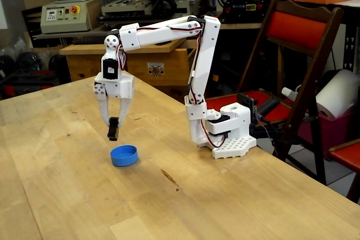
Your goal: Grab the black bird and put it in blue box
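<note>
While the arm reaches out over the wooden desk with its forearm nearly level and its wrist bent straight down, the end effector hangs with its two white fingers pointing at the desktop and pinched on the black bird, which shows as a small dark shape between the fingertips. The bird's long axis looks roughly upright, running along the fingers, though its beak and base are too small to make out. It hangs clear of the desk, held in the air. The blue box sits open side up on the desk, below the bird and offset a little toward the right of the fixed view and toward the camera; the bird appears to hang above the dish's far-left edge, not over its middle. With only this one slanted view, how much of that offset is real sideways distance and how much is depth cannot be settled. The carry looks nearly finished, and the coming move turns on that small gap: the end effector would probably need to shift slightly toward the dish's centre and come down before the fingers part. Since the dish is shallow, with a low rim, and hardly wider than the bird is long, a release from the present spot could let the bird strike the rim or tip out onto the desk.
</note>
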Motion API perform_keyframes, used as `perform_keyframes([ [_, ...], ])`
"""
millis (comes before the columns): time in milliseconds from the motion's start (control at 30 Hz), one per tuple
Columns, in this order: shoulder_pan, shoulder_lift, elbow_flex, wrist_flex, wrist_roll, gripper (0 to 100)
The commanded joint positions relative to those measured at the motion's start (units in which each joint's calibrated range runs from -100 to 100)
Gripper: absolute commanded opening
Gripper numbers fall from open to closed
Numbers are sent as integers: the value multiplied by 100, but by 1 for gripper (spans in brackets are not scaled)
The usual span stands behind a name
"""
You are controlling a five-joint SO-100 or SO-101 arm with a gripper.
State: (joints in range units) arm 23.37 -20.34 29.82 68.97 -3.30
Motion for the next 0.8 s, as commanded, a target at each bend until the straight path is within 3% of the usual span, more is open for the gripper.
perform_keyframes([
  [0,33,-263,-265,28,-29,3],
  [767,26,455,-265,28,-29,3],
])
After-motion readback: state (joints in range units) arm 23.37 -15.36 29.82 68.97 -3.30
